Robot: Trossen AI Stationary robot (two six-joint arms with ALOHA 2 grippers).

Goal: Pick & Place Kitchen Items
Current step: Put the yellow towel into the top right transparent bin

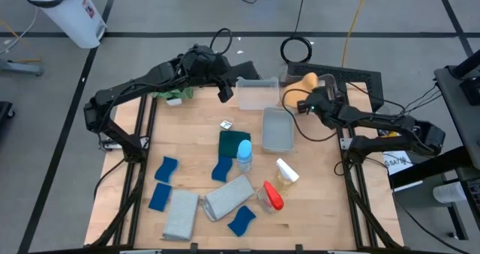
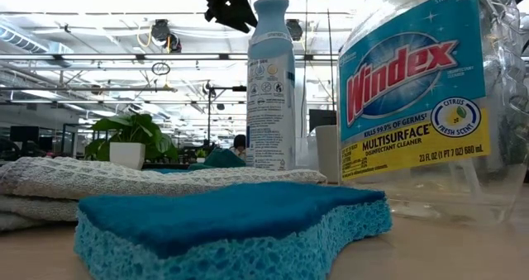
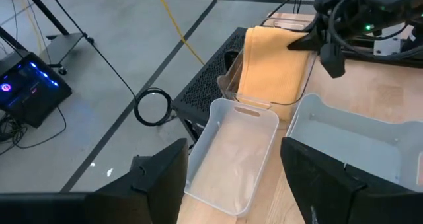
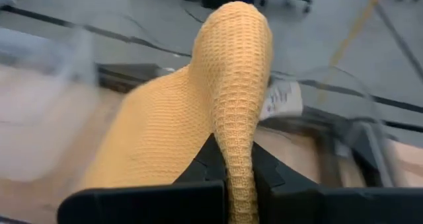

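Note:
My right gripper (image 1: 309,98) is at the table's far right, shut on the orange cloth (image 1: 303,83), which also shows in the left wrist view (image 3: 274,65). My left gripper (image 3: 234,184) is open and empty above the far clear bin (image 1: 255,94). Mid-table lie several blue sponges (image 1: 166,168), two grey cloths (image 1: 180,213), a dark teal cloth (image 1: 232,141), and bottles with blue (image 1: 244,155), white (image 1: 286,171) and red (image 1: 271,195) tops, the bottles standing upright. My right gripper pinches a raised fold of the orange cloth (image 4: 239,159) between its two fingers, with several layers bunched there. The fingers come from the table's right side. The rest of the cloth spreads beyond the fingers and drapes over the rim of a clear bin (image 3: 254,105).
A second clear bin (image 1: 277,129) stands right of centre. A small green potted plant (image 1: 174,95) sits at the far left by my left arm. A small white item (image 1: 225,124) lies near the teal cloth. Bare wood shows at the near right.

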